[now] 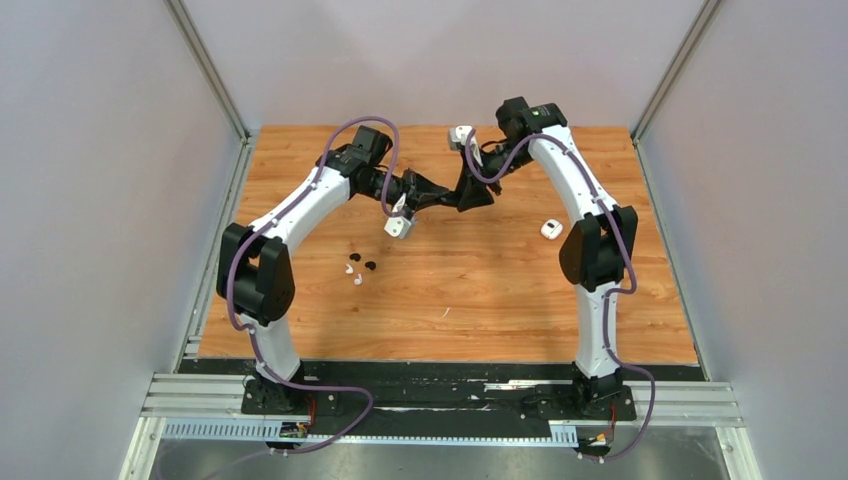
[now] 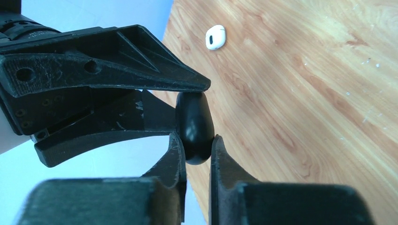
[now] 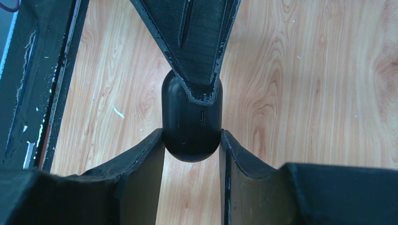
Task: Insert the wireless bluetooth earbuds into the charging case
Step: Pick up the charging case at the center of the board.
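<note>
While right pincer (image 3: 191, 135) grips the charging case (image 3: 180, 119), left pincer (image 2: 197, 138) pinches it — midair.

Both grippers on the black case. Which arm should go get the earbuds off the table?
Left, probably. The earbuds lie on its side of the table, far from the right arm. The left gripper would let go of the black case while the right gripper holds it.

My left arm (image 1: 300, 205) and right arm (image 1: 575, 180) arched inward, tips together mid-air; my left gripper (image 2: 197, 138) and right gripper (image 3: 192, 136) each pinched, seemingly crosswise, one black case (image 3: 180, 126).
</note>
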Action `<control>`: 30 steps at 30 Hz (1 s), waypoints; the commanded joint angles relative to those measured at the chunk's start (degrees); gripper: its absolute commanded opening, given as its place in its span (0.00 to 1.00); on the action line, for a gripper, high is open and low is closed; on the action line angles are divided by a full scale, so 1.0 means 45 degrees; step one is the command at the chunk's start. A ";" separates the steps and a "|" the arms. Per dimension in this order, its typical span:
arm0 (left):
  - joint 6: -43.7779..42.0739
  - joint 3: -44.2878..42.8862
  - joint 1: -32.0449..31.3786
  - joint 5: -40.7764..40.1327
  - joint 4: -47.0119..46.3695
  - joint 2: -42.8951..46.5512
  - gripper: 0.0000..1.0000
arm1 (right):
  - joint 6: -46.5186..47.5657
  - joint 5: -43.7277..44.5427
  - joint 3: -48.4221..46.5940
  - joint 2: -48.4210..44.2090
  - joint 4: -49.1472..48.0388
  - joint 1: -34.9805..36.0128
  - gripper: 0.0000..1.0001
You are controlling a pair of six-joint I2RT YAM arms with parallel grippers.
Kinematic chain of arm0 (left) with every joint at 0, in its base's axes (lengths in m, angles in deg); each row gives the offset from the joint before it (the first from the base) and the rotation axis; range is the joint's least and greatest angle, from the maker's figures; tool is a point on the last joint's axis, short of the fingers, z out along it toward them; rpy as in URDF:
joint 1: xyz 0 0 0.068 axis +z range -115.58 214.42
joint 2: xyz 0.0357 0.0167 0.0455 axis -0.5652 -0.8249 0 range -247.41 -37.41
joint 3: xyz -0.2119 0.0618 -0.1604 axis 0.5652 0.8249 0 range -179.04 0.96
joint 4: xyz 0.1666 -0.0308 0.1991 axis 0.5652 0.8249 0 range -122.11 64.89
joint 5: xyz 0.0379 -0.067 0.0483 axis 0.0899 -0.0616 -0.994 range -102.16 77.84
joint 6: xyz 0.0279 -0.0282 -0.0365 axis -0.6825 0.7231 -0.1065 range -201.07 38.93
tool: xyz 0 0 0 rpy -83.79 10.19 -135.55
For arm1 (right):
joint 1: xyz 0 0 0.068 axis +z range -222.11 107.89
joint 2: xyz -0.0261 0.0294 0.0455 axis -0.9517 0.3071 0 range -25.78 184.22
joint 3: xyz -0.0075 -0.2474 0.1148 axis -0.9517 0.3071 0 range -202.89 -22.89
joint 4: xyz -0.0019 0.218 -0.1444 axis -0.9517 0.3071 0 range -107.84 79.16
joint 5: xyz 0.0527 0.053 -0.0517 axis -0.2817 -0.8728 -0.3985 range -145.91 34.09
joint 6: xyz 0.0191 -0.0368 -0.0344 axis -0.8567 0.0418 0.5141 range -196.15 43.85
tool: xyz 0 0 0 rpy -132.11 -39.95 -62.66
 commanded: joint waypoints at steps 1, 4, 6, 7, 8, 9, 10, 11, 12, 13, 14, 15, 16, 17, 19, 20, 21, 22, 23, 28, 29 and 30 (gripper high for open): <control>-0.0994 0.0804 -0.0139 -0.0205 -0.2784 0.0890 0.01 | -0.0605 -0.1093 -0.0286 -0.0542 -0.0678 0.0054 0.20; 0.2512 0.1625 -0.0139 -0.1224 -0.4725 0.1593 0.00 | -0.2482 -0.1183 -0.0277 -0.0787 -0.1668 -0.0449 0.34; 0.6517 0.1972 -0.0122 -0.2045 -0.5904 0.1946 0.00 | -0.3802 -0.1866 -0.0170 -0.1159 -0.2667 -0.1078 0.40; 0.7427 0.2022 -0.0121 -0.2306 -0.6323 0.2035 0.00 | -0.4391 -0.2156 -0.0035 -0.1373 -0.3204 -0.1340 0.43; 0.9399 0.2049 -0.0120 -0.2815 -0.6481 0.2205 0.00 | -0.5009 -0.2263 0.0179 -0.1671 -0.3815 -0.1529 0.48; 1.0440 0.2041 -0.0120 -0.3043 -0.6717 0.2272 0.00 | -0.5536 -0.2196 0.0477 -0.1981 -0.4429 -0.1646 0.53; 1.2286 0.1937 -0.0110 -0.3428 -0.6756 0.2376 0.00 | -0.5985 -0.1978 0.0881 -0.2355 -0.5157 -0.1706 0.56; 1.3055 0.1848 -0.0086 -0.3520 -0.6580 0.2417 0.00 | -0.6429 -0.1726 0.1380 -0.2782 -0.6003 -0.1707 0.57; 1.4307 0.1566 -0.0028 -0.3473 -0.6395 0.2461 0.00 | -0.6875 -0.1506 0.2102 -0.3430 -0.6985 -0.1695 0.57; 1.4837 0.1262 0.0015 -0.3277 -0.5894 0.2469 0.00 | -0.7439 -0.1205 0.2881 -0.4003 -0.8187 -0.1688 0.57; 1.5709 0.1110 0.0045 -0.3137 -0.5310 0.2474 0.00 | -0.8094 -0.0909 0.3759 -0.4512 -0.9406 -0.1653 0.57; 1.6037 0.0850 0.0088 -0.2837 -0.5008 0.2490 0.00 | -0.8285 -0.0684 0.4450 -0.4934 -1.0413 -0.1615 0.57; 1.6458 0.0718 0.0111 -0.2634 -0.4283 0.2483 0.00 | -0.8218 -0.0639 0.4939 -0.5255 -1.1022 -0.1583 0.57; 1.6548 0.0498 0.0167 -0.2223 -0.3928 0.2431 0.00 | -0.8139 -0.0660 0.5237 -0.5464 -1.1318 -0.1528 0.56; 1.7219 0.0176 0.0265 -0.1824 -0.3012 0.2246 0.00 | -0.8175 -0.0414 0.5398 -0.5689 -1.1370 -0.1275 0.55; 1.7602 0.0088 0.0327 -0.1688 -0.2812 0.2156 0.00 | -0.7868 -0.0337 0.5602 -0.5794 -1.1340 -0.1111 0.54; 1.8266 -0.0094 0.0509 -0.1312 -0.2782 0.1927 0.00 | -0.7414 -0.0263 0.5872 -0.5871 -1.1309 -0.0937 0.53; 1.8497 -0.0193 0.0605 -0.1110 -0.2696 0.1792 0.00 | -0.7003 -0.0034 0.6094 -0.5888 -1.1254 -0.0710 0.53; 1.8626 -0.0462 0.0789 -0.0670 -0.2597 0.1519 0.00 | -0.6754 0.0190 0.6219 -0.5817 -1.1206 -0.0501 0.52; 1.6917 -0.1829 0.0979 -0.0242 -0.0123 0.0610 0.00 | -0.7076 -0.0129 0.5536 -0.4468 -1.0644 -0.0024 0.49; 1.6732 -0.1813 0.0976 -0.0282 -0.0054 0.0616 0.00 | -0.7117 -0.0127 0.5302 -0.4177 -1.0509 0.0037 0.49; 1.6695 -0.1761 0.0975 -0.0297 -0.0056 0.0644 0.00 | -0.7140 -0.0127 0.5112 -0.3955 -1.0441 0.0103 0.49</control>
